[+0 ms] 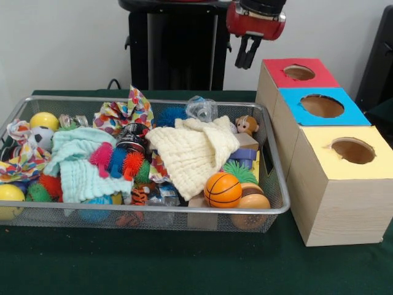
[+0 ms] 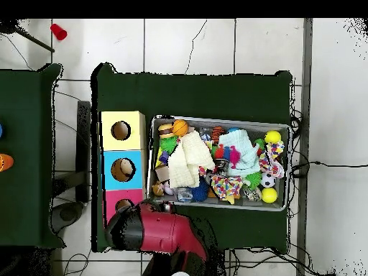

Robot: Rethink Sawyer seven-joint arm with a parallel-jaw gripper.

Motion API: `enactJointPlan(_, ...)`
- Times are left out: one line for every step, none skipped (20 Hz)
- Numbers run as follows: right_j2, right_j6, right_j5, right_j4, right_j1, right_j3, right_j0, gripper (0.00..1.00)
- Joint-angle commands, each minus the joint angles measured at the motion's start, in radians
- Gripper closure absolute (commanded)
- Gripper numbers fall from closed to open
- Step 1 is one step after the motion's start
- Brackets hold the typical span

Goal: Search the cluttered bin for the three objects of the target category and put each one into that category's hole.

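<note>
One bottle [image 1: 201, 108] on its side, bin [image 1: 279, 209] rear.

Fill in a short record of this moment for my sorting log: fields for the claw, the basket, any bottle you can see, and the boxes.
claw: hangs in the air, near the red-topped box, holding nothing; fingers close together
basket: wire mesh, crowded with balls, cloths and toys
bottle: one clear bottle at the basket's far rim, beside the cream cloth
red-topped box: round hole in its top
other boxes: blue-topped box in the middle, yellow-topped box nearest the camera
</note>
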Motion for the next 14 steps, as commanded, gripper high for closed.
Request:
enactJointPlan(0.017, 0.232, -0.002, 0.05, 0.045, -0.007, -0.05, 0.0)
enactJointPlan(0.009, 0.237, -0.005, 0.05, 0.051, -0.01, -0.048, 0.0)
enactJointPlan(0.002, 0.243, -0.007, 0.05, 0.057, -0.012, -0.046, 0.0)
enactJointPlan(-0.005, 0.248, -0.01, 0.05, 0.063, -0.014, -0.044, 0.0)
enactJointPlan(-0.012, 0.253, -0.012, 0.05, 0.069, -0.016, -0.042, 0.0)
enactJointPlan(-0.019, 0.259, -0.014, 0.05, 0.075, -0.018, -0.04, 0.0)
enactJointPlan(-0.02, 0.257, -0.034, 0.046, 0.079, -0.012, -0.043, 0.0)
enactJointPlan(-0.022, 0.255, -0.055, 0.042, 0.083, -0.006, -0.046, 0.0)
enactJointPlan(-0.022, 0.256, -0.063, 0.043, 0.086, -0.005, -0.048, 0.0)
enactJointPlan(-0.022, 0.256, -0.074, 0.042, 0.092, -0.004, -0.051, 0.0)
enactJointPlan(-0.02, 0.267, -0.095, 0.051, 0.102, -0.003, -0.055, 0.0)
enactJointPlan(-0.035, 0.28, -0.108, 0.051, 0.108, -0.001, -0.044, 0.0)
enactJointPlan(-0.05, 0.292, -0.12, 0.051, 0.114, 0.0, -0.033, 0.0)
enactJointPlan(-0.057, 0.309, -0.136, 0.058, 0.125, 0.011, -0.027, 0.0)
